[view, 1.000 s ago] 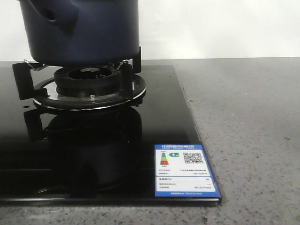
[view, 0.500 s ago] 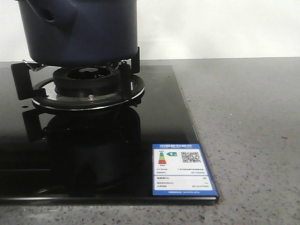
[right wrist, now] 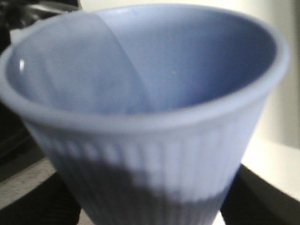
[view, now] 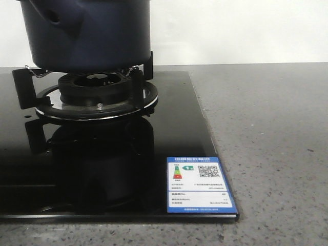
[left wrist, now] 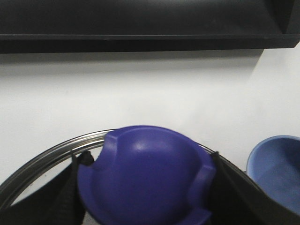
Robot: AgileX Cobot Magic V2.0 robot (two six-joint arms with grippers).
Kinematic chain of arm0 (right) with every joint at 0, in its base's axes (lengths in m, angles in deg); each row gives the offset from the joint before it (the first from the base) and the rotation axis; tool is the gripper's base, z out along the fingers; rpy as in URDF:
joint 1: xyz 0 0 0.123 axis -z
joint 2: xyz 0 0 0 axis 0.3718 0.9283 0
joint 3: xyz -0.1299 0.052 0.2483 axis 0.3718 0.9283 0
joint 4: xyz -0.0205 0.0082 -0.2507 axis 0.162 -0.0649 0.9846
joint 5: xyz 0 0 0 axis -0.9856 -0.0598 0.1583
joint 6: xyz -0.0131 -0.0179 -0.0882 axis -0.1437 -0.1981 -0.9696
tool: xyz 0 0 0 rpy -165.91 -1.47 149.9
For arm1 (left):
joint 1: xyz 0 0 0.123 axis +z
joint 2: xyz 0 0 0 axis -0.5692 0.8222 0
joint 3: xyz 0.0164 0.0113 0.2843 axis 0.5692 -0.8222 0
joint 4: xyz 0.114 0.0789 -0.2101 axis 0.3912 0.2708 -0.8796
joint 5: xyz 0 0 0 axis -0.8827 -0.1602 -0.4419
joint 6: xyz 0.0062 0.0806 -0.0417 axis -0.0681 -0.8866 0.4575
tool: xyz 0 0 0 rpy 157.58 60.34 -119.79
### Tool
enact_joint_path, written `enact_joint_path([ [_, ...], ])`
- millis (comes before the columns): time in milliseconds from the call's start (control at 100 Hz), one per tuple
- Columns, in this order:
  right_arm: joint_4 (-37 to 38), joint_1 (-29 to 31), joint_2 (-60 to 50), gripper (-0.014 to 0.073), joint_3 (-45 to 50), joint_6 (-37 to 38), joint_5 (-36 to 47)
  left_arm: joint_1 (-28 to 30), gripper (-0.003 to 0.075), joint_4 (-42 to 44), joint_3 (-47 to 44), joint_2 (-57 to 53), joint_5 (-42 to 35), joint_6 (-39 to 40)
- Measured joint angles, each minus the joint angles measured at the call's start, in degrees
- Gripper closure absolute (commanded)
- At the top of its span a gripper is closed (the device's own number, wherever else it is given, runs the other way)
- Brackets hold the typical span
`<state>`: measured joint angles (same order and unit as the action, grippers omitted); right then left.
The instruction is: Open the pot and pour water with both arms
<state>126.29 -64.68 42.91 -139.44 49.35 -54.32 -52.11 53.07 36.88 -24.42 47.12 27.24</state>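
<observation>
The dark navy pot [view: 89,33] stands on the gas burner [view: 95,89] at the back left of the front view; its top is cut off by the frame. Neither gripper shows in that view. In the left wrist view my left gripper [left wrist: 147,190] is shut on the lid's round blue knob [left wrist: 145,173], with the lid's metal rim [left wrist: 51,152] behind it. In the right wrist view my right gripper [right wrist: 150,206] is shut on a light blue ribbed cup [right wrist: 150,122], held tipped on its side. The cup also shows in the left wrist view [left wrist: 276,171].
The burner sits on a black glass hob [view: 169,128] with a blue energy label [view: 199,185] at its front right corner. Grey speckled counter [view: 271,143] lies to the right. A white wall stands behind.
The front view scene sits a few pixels further left than a second ago. It has been still for the last half second.
</observation>
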Motion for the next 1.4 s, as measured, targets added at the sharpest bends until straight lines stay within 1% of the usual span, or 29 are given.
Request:
enact_joint_path([
  [710,27.66,-0.13,0.86,0.0254,-0.03,-0.13,3.64,0.0,0.0362,0.0,0.0,0.0,0.0,0.0],
  [1010,36.59,-0.13,0.86,0.0254,-0.03,-0.13,5.55,0.0,0.0362,0.0,0.0,0.0,0.0,0.0],
  [1180,38.98,-0.13,0.86,0.0254,-0.13,-0.13,5.91,0.0,0.0362,0.0,0.0,0.0,0.0,0.0],
  [1400,39.32,-0.13,0.86,0.0254,-0.13,-0.13,5.94,0.0,0.0362,0.0,0.0,0.0,0.0,0.0],
])
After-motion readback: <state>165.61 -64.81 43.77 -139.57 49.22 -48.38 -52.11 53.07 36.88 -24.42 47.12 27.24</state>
